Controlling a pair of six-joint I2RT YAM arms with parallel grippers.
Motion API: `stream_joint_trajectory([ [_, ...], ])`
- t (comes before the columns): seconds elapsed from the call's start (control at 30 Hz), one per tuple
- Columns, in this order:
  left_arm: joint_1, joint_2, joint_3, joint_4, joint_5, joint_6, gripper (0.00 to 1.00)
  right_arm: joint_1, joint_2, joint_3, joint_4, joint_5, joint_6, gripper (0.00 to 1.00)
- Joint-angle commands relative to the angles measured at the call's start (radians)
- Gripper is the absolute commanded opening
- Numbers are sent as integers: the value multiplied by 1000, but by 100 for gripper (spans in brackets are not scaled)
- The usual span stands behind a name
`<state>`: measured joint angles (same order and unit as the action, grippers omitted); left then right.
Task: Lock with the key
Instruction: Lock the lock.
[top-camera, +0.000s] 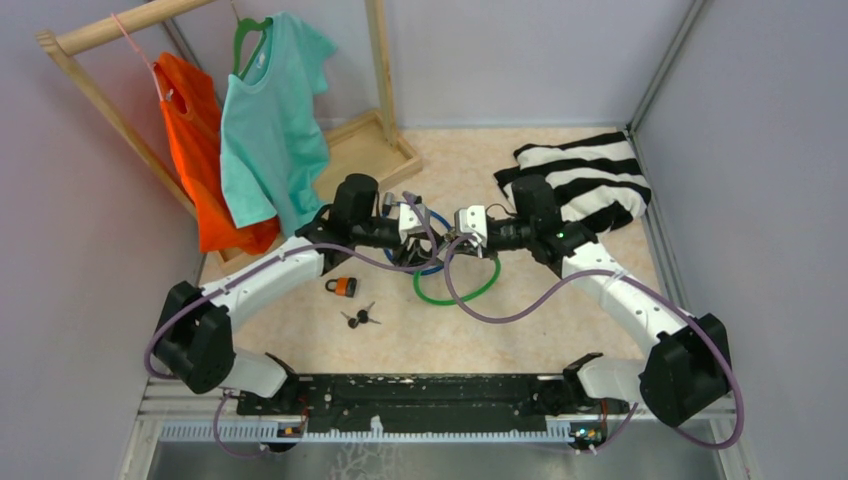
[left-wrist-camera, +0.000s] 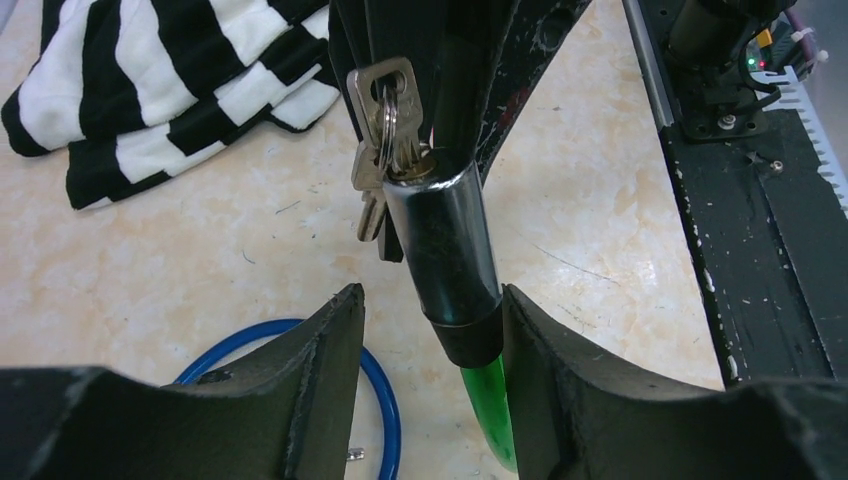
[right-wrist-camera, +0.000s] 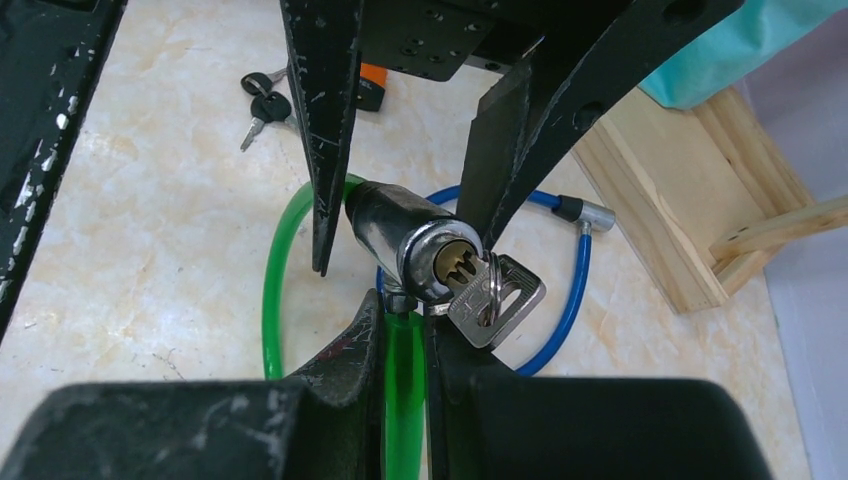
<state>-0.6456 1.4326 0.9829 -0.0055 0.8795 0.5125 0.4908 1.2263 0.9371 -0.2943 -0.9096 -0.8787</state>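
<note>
The chrome barrel (left-wrist-camera: 445, 250) of the green cable (right-wrist-camera: 272, 280) lock is held up off the counter (left-wrist-camera: 150, 270), key (right-wrist-camera: 495, 300) seated in its keyhole, spares dangling. The right jaws are clamped on the cable just under the barrel. The left jaws stand open astride it, one finger touching. Neither holds the key. A careless pinch could catch the ring instead, or the barrel may twist with the key.
</note>
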Motion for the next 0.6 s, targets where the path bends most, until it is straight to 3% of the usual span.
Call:
stream_joint_trajectory([
  [0.0,-5,-39,51,-53,-28,-60,54,15,-22,-15,5,-34,13,0],
  [0.27,-13,-9,29,-40,-14,-85,15,15,-22,-34,50,-47,73,0],
  [0.47,-19,37,22,-13,-13,-119,2,9,-33,-74,116,-69,149,0],
  [0.57,-19,46,20,20,-29,-147,0,-1,-31,-87,164,-100,199,0],
])
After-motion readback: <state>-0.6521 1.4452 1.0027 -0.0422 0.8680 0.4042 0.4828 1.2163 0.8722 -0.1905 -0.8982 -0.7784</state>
